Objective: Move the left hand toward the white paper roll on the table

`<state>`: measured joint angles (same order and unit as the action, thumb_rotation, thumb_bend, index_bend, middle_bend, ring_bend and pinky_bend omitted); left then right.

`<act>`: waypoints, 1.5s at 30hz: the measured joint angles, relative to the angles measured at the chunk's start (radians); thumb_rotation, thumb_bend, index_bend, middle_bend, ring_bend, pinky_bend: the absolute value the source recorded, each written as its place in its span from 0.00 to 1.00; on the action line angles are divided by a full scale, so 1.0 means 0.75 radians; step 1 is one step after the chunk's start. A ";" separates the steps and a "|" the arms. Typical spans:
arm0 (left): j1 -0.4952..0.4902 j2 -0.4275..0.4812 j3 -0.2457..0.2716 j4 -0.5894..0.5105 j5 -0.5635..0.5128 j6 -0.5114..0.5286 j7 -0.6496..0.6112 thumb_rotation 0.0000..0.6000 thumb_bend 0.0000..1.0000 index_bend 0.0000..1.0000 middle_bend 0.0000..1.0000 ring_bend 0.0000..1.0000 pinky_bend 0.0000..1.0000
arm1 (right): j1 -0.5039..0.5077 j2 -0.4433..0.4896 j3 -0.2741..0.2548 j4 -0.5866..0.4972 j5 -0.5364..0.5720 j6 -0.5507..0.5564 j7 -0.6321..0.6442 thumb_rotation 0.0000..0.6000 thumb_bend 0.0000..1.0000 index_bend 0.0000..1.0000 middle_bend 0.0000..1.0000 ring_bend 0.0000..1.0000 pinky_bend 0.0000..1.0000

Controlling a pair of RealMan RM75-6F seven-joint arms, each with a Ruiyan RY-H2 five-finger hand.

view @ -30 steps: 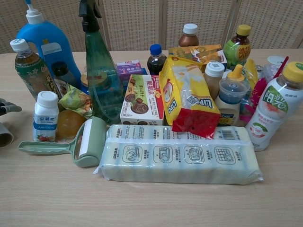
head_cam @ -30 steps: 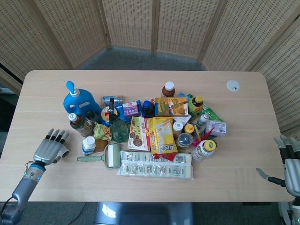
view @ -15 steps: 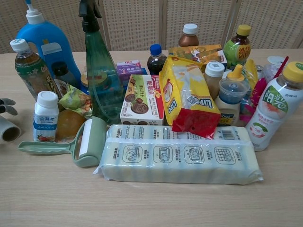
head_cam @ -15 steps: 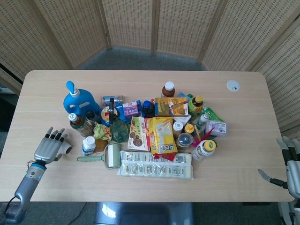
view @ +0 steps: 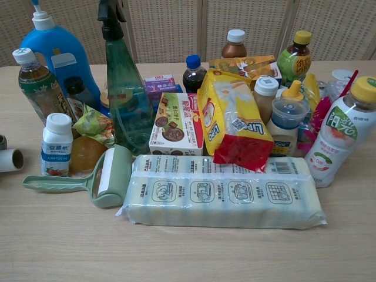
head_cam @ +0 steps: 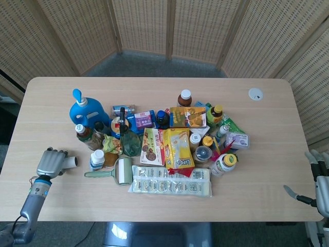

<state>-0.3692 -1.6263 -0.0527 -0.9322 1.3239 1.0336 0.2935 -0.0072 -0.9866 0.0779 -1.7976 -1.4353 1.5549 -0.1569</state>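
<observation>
The white paper roll [head_cam: 72, 161] lies on the table's front left, left of the pile of goods; its open end points right. In the chest view the white paper roll [view: 10, 159] shows at the left edge. My left hand [head_cam: 50, 162] lies over the roll's left part with its fingers curled down around it, so it grips the roll. One fingertip [view: 2, 141] shows just above the roll in the chest view. My right hand [head_cam: 320, 181] is at the far right beyond the table's edge, fingers apart and holding nothing.
Right of the roll stand a small white-capped bottle [head_cam: 96, 159] and a green lint roller [head_cam: 119, 171]. A blue detergent jug [head_cam: 85, 110], a green spray bottle [view: 123, 88], snack packs and several bottles crowd the table's middle. A flat plastic pack [head_cam: 171, 181] lies in front.
The left hand's fingers, stretched out over the roll before, have curled down around it. The hand has drawn slightly toward the table's front. The right hand has sunk a little lower.
</observation>
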 measured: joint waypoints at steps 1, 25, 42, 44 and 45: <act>-0.001 0.000 -0.007 0.001 -0.001 0.011 -0.009 1.00 0.30 0.65 0.66 0.72 0.38 | -0.001 -0.001 0.000 0.001 0.000 0.000 0.002 0.65 0.15 0.00 0.04 0.00 0.00; 0.029 0.338 -0.164 -0.526 0.063 0.362 -0.205 1.00 0.24 0.61 0.63 0.71 0.36 | 0.074 -0.098 0.019 0.090 -0.004 -0.094 0.041 0.65 0.15 0.00 0.04 0.00 0.00; -0.065 0.613 -0.362 -0.996 0.025 0.421 -0.156 1.00 0.22 0.60 0.62 0.71 0.36 | 0.059 -0.138 0.004 0.160 -0.018 -0.074 0.125 0.65 0.15 0.00 0.04 0.00 0.00; -0.076 0.624 -0.365 -1.011 0.018 0.415 -0.147 1.00 0.22 0.60 0.62 0.71 0.36 | 0.056 -0.144 0.001 0.169 -0.020 -0.072 0.131 0.65 0.15 0.00 0.04 0.00 0.00; -0.080 0.624 -0.365 -1.013 0.018 0.414 -0.144 1.00 0.22 0.60 0.62 0.71 0.36 | 0.055 -0.146 -0.001 0.172 -0.022 -0.071 0.132 0.65 0.15 0.00 0.04 0.00 0.00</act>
<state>-0.4292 -1.1585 -0.3265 -1.6919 1.3373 1.3445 0.1858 0.0343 -1.0963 0.0772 -1.6690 -1.4515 1.5016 -0.0577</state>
